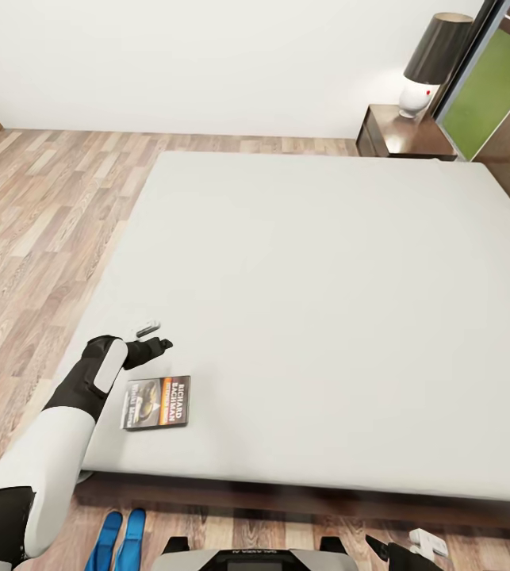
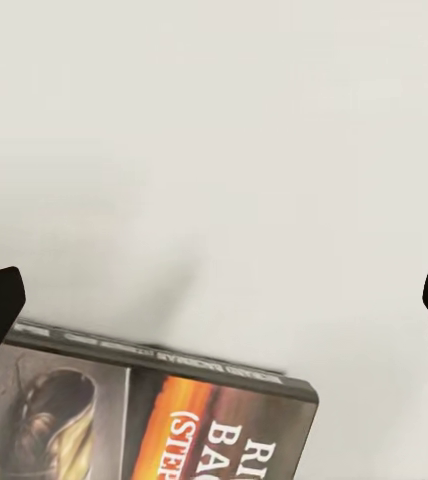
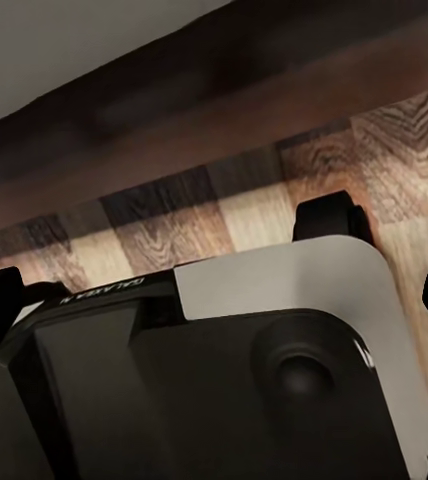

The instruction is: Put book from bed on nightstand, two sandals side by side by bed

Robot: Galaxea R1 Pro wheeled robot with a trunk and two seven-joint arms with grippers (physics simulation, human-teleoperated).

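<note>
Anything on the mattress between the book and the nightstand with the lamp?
No. In the head view, only bare mattress stretches from the book to the nightstand.

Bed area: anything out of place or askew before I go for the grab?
Nothing damaged or spilled. The book lies flat near the mattress foot edge, slightly skewed to it. The left gripper hovers just beyond it, open. Both sandals already lie side by side on the floor by the bed.
</note>
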